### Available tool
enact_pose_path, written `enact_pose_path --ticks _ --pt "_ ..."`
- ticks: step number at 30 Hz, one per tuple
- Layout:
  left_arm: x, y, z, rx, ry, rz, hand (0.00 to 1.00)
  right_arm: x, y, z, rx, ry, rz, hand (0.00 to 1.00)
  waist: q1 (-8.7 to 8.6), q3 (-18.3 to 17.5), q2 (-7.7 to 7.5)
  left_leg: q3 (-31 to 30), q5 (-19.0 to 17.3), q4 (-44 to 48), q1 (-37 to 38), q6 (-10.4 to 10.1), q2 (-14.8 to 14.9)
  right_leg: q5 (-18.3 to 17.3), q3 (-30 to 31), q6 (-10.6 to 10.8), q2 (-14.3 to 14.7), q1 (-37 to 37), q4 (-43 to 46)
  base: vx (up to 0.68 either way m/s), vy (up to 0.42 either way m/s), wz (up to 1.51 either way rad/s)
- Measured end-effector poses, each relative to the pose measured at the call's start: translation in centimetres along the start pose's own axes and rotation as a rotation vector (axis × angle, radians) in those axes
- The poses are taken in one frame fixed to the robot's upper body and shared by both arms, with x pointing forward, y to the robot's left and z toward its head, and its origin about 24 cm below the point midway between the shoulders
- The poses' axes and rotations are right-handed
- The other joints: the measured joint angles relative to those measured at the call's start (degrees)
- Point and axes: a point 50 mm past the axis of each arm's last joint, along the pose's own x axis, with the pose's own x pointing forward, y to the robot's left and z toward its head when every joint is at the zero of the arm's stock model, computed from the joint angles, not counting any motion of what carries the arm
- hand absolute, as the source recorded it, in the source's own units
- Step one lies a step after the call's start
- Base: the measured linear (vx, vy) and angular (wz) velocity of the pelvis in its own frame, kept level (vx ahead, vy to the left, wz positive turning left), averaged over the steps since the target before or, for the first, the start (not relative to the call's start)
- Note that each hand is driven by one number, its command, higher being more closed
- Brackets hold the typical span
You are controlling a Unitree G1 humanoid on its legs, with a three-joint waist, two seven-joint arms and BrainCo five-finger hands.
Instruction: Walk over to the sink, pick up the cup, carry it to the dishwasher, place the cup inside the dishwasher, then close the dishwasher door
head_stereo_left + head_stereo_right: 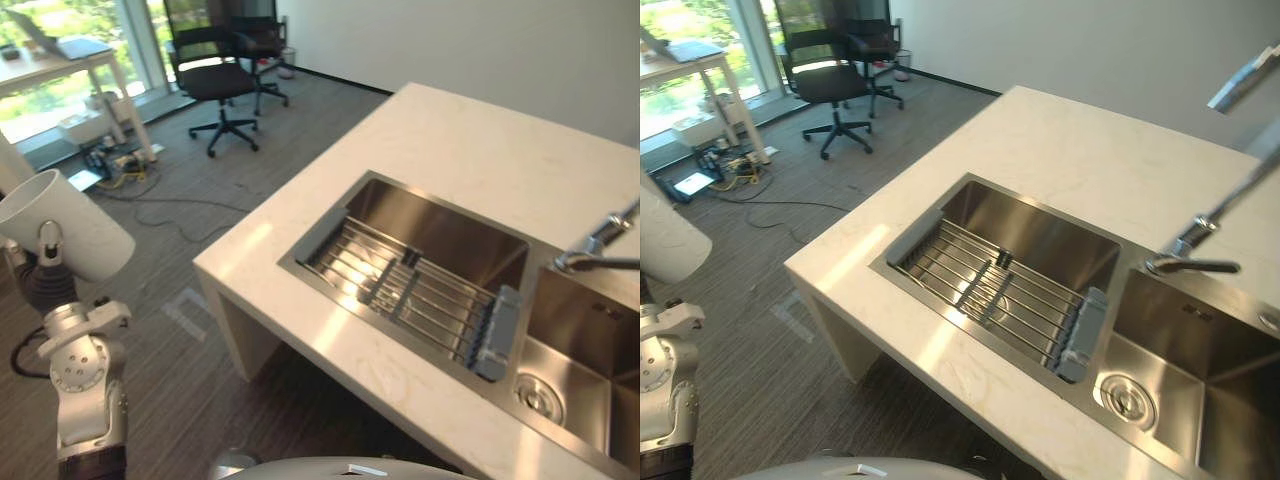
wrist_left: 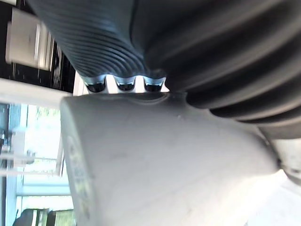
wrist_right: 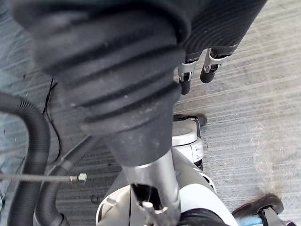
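You're on the carry: your left hand (image 1: pixel 48 272) has its fingers clamped round the white cup (image 1: pixel 70 225), clear of the sink (image 1: pixel 440 235). Next, turn and find the dishwasher.

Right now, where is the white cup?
The white cup is in the robot's left hand, at the left edge of the left eye view, above the carpet and well left of the counter holding the sink.
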Motion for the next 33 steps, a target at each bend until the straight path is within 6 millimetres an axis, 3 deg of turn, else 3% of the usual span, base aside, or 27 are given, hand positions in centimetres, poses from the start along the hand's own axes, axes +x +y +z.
enact_pose_path --ticks 4,5,6,8,9,11,12,13,14,15,16,17,18,19,20,21,22,23,24,25,26,27,28,29,31,33 --pt "0.0 0.0 0.1 0.009 -0.004 -0.039 1.00 0.0 0.3 -0.7 -0.046 0.033 0.027 0.00 0.56 -0.3 -0.71 -9.9 3.2 0.2 -4.7 -0.1 -0.8 -1.3 11.9 -4.5 4.1 1.3 1.0 0.00 -0.117 1.71" --pt "0.1 -0.2 0.1 0.006 -0.005 -0.059 1.00 0.0 1.2 -2.5 -0.033 0.083 0.057 0.00 0.06 -0.6 -1.28 -15.1 3.9 1.0 -7.5 -0.6 -1.7 -7.0 16.9 -4.8 7.8 2.1 -1.4 -0.01 -0.212 2.12" --pt "0.1 -0.6 0.1 -0.012 -0.002 -0.089 1.00 0.0 2.5 -4.0 -0.013 0.134 0.097 0.00 0.00 -0.6 -2.30 -19.7 4.5 1.6 -10.6 -0.8 -4.0 -12.0 20.1 -4.3 11.9 2.7 -5.0 -0.02 -0.238 2.16" --pt "-0.9 -1.2 -0.7 -0.033 0.045 -0.124 1.00 -0.2 2.9 -5.3 0.059 0.141 0.092 0.00 -0.79 0.7 -1.29 -24.7 6.0 1.6 -11.7 -0.8 -6.3 -15.2 22.2 -0.8 13.8 4.6 -5.5 -0.06 -0.260 1.71" --pt "-1.3 -1.9 -0.9 -0.040 0.058 -0.171 1.00 -0.4 3.2 -6.2 0.065 0.166 0.103 0.00 -0.78 1.1 -0.36 -25.5 7.5 0.3 -11.5 0.5 -6.8 -16.1 22.1 0.7 14.0 4.9 -4.0 -0.07 -0.205 1.29" --pt "-1.7 -2.9 -1.0 -0.060 0.068 -0.225 1.00 -0.6 3.6 -6.9 0.037 0.196 0.120 0.00 -1.09 1.2 0.36 -24.4 9.2 -1.4 -11.4 3.4 -6.7 -16.8 20.3 1.3 13.7 5.0 -2.6 -0.03 -0.074 0.79" --pt "-2.0 -3.6 -1.0 -0.075 0.068 -0.265 1.00 -0.7 3.8 -7.4 0.022 0.223 0.137 0.00 -1.52 1.2 0.51 -21.5 10.5 -2.1 -11.7 7.2 -6.3 -16.6 18.6 1.7 13.5 5.8 -2.6 -0.06 -0.024 0.73" --pt "-2.3 -4.2 -0.8 -0.089 0.064 -0.295 1.00 -0.8 4.0 -7.7 0.014 0.244 0.155 0.00 -1.60 1.1 0.70 -19.1 11.6 -2.2 -11.9 9.3 -5.8 -16.6 17.4 1.8 13.4 6.3 -2.4 -0.06 -0.002 0.60" --pt "-2.4 -4.4 -0.7 -0.095 0.063 -0.304 1.00 -0.8 4.1 -7.8 0.014 0.252 0.163 0.00 -1.61 1.1 0.66 -18.4 12.0 -2.2 -12.1 9.8 -5.8 -16.6 16.8 1.8 13.4 6.6 -2.3 -0.06 0.021 0.50" --pt "-2.5 -4.5 -0.8 -0.097 0.066 -0.307 1.00 -0.8 4.1 -7.8 0.016 0.267 0.173 0.00 -1.60 1.3 0.70 -15.7 12.6 -2.3 -12.6 11.7 -5.5 -16.6 15.7 1.9 13.3 6.9 -2.0 -0.05 0.017 0.54" --pt "-2.5 -4.5 -0.9 -0.094 0.072 -0.309 1.00 -0.8 4.2 -7.9 0.023 0.280 0.181 0.00 -1.89 1.6 0.83 -10.0 12.2 -2.8 -13.1 15.0 -4.7 -16.5 14.3 2.0 12.8 7.5 -2.2 -0.06 -0.001 1.14" --pt "-2.6 -4.7 -1.2 -0.082 0.081 -0.332 1.00 -0.9 4.5 -8.2 0.033 0.306 0.188 0.00 -3.43 1.6 0.52 -1.1 9.3 -4.9 -13.2 19.0 -3.3 -15.4 11.9 2.2 12.7 9.9 -4.5 -0.04 -0.025 1.46" --pt "-2.7 -4.9 -1.4 -0.081 0.091 -0.348 1.00 -0.9 4.6 -8.3 0.042 0.314 0.190 0.00 -4.51 1.6 0.69 2.6 7.6 -5.6 -13.6 20.7 -3.0 -14.4 10.8 2.1 13.0 11.4 -6.5 -0.05 -0.024 2.30" --pt "-2.9 -5.4 -2.0 -0.083 0.115 -0.377 1.00 -1.0 4.6 -8.6 0.083 0.320 0.189 0.00 -6.23 1.6 1.14 10.3 3.3 -5.7 -14.8 20.5 -2.3 -12.4 8.7 1.8 13.7 14.0 -10.3 -0.08 0.100 2.55" --pt "-3.0 -6.0 -2.1 -0.103 0.131 -0.403 1.00 -0.9 4.4 -8.4 0.124 0.320 0.189 0.00 -6.74 2.1 2.06 19.2 2.6 -1.6 -18.3 19.7 -0.5 -12.4 5.4 1.9 14.1 14.9 -11.1 -0.09 0.145 2.39" --pt "-3.2 -6.3 -2.3 -0.112 0.145 -0.415 1.00 -0.8 4.2 -8.1 0.129 0.318 0.180 0.00 -6.58 2.7 3.98 21.9 2.6 -0.8 -19.1 17.4 1.0 -12.7 4.0 1.8 15.4 15.5 -10.9 -0.13 0.196 2.13" --pt "-3.6 -6.6 -2.8 -0.113 0.186 -0.437 1.00 -0.6 3.8 -7.2 0.134 0.314 0.167 0.00 -7.24 3.3 6.89 25.9 1.7 -1.3 -19.9 10.5 2.0 -15.4 4.9 0.6 18.1 15.3 -10.6 -0.13 0.118 2.07" --pt "-3.7 -6.7 -3.2 -0.111 0.212 -0.451 1.00 -0.6 3.6 -7.1 0.153 0.309 0.151 0.00 -9.15 3.3 4.50 29.9 -1.9 2.7 -22.5 5.5 1.8 -14.7 5.5 -1.3 17.0 14.6 -10.7 -0.17 0.172 2.14" --pt "-4.2 -6.3 -3.7 -0.102 0.243 -0.455 1.00 -0.4 3.5 -6.4 0.140 0.313 0.134 0.00 -7.84 3.1 3.26 29.5 1.7 13.2 -25.5 11.3 2.4 -14.3 2.7 -0.2 13.1 13.2 -9.0 -0.13 0.156 1.27" --pt "-4.4 -5.9 -3.9 -0.088 0.256 -0.454 1.00 -0.4 3.3 -6.2 0.132 0.310 0.130 0.00 -6.60 3.0 2.72 29.3 3.6 18.2 -25.7 12.9 3.0 -13.5 2.8 0.9 10.9 12.5 -8.6 -0.10 0.180 0.22" --pt "-4.9 -5.2 -4.2 -0.067 0.278 -0.456 1.00 -0.3 2.1 -4.9 0.109 0.277 0.105 0.00 -5.41 2.8 1.90 27.4 4.3 24.9 -24.4 10.8 5.0 -11.7 3.1 2.6 7.9 11.5 -9.2 -0.03 0.190 -0.26" --pt "-5.2 -4.8 -4.3 -0.059 0.286 -0.465 1.00 -0.3 1.2 -3.7 0.110 0.234 0.089 0.00 -5.27 2.5 2.46 26.0 4.3 25.8 -20.9 9.2 7.3 -10.7 3.5 3.8 7.0 11.6 -10.3 0.00 0.287 -0.24" --pt "-5.7 -4.6 -4.4 -0.062 0.295 -0.483 1.00 -0.3 0.3 -2.0 0.113 0.176 0.073 0.00 -5.30 1.5 4.28 24.8 5.0 20.2 -14.1 3.1 9.9 -10.4 4.3 5.8 6.7 11.7 -10.6 0.03 0.369 0.13" --pt "-5.7 -4.7 -4.4 -0.066 0.294 -0.503 1.00 -0.1 0.2 -0.6 0.108 0.135 0.077 0.00 -6.72 1.0 4.14 25.0 4.2 14.6 -11.8 -1.2 8.1 -10.5 4.6 6.9 5.6 11.9 -10.7 0.02 0.331 0.17" --pt "-5.6 -4.6 -4.4 -0.069 0.295 -0.518 1.00 0.5 2.6 1.3 0.081 0.091 0.163 0.00 -6.82 0.1 3.11 26.3 7.2 9.4 -10.5 0.4 5.2 -7.9 5.0 5.2 4.7 10.8 -13.5 0.00 0.232 0.07" --pt "-5.2 -4.7 -4.3 -0.088 0.288 -0.527 1.00 0.6 2.6 1.1 0.057 0.106 0.155 0.00 -6.34 -0.6 2.20 26.7 10.2 3.8 -8.4 1.4 3.2 -5.1 4.5 4.9 4.4 11.9 -16.5 -0.03 0.143 0.06"
